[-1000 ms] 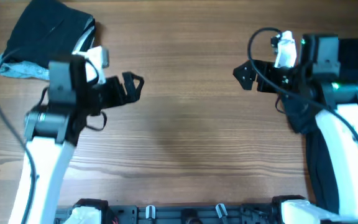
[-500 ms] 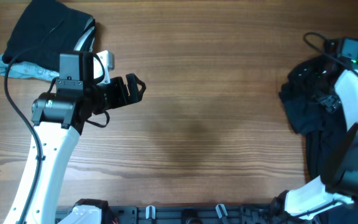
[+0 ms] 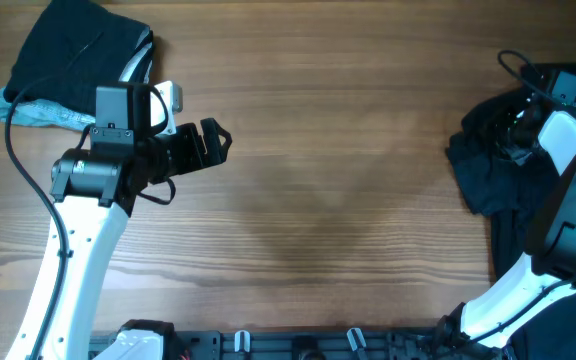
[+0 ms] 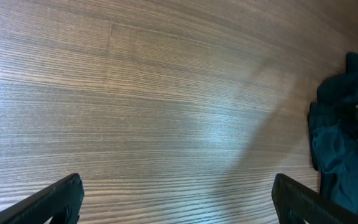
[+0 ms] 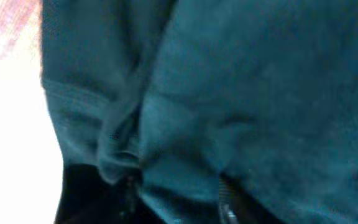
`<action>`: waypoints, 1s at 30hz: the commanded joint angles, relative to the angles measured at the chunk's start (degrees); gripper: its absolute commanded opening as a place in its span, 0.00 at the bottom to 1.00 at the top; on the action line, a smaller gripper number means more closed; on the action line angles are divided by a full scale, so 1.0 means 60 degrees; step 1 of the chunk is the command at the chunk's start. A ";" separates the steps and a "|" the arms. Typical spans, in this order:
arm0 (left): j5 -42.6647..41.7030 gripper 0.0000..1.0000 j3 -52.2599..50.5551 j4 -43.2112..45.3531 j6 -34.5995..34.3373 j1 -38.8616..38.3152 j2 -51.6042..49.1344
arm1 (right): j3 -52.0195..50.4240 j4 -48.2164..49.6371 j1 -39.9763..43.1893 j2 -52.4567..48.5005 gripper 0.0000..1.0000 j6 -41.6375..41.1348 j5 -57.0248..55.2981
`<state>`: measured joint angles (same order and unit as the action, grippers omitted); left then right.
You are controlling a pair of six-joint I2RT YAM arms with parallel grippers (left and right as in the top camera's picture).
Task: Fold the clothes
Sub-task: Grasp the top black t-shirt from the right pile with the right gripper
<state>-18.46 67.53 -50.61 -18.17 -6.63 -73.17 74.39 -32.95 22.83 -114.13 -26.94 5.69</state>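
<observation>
Right gripper (image 5: 176, 198) is pressed down into the dark heap of shirts (image 3: 480, 172) at the right edge of the table (image 3: 328, 120), probably to pick one out; fabric fills its camera, so I cannot tell whether it has closed; left gripper (image 3: 215, 140) hovers spread wide and empty over bare wood, near the folded pile (image 3: 73, 45) in the far left corner.

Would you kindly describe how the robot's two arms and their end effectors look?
Both arms have glossy white link shells, the left arm and right arm, with black joint housings. The left end effector is black with two angular fingers. A thin black cable loops beside the left arm.
</observation>
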 commanded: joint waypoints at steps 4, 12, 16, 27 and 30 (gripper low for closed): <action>0.0087 0.97 0.0193 -0.0007 -0.0015 0.0018 0.0004 | 0.0069 -0.0379 0.0506 -0.0062 0.19 -0.0033 -0.0521; 0.0084 1.00 0.0193 -0.0007 -0.0018 0.0018 0.0004 | 0.0091 -0.1628 0.0124 0.2335 0.50 0.1712 0.2157; 0.0084 1.00 0.0193 -0.0047 -0.0018 0.0018 0.0004 | -0.0051 -0.3100 -0.0404 0.2040 0.57 0.0641 -0.0025; 0.0084 1.00 0.0193 -0.0044 -0.0018 0.0018 0.0004 | -0.0437 -0.1687 -0.0401 0.0769 0.61 0.0277 0.0197; 0.0084 0.99 0.0193 -0.0044 -0.0018 0.0018 0.0004 | -0.0441 -0.1636 -0.0401 0.0732 0.60 0.0488 0.0255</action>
<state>-18.28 67.53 -51.00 -18.17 -6.63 -73.19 72.16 -43.03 20.34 -108.97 -24.38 6.44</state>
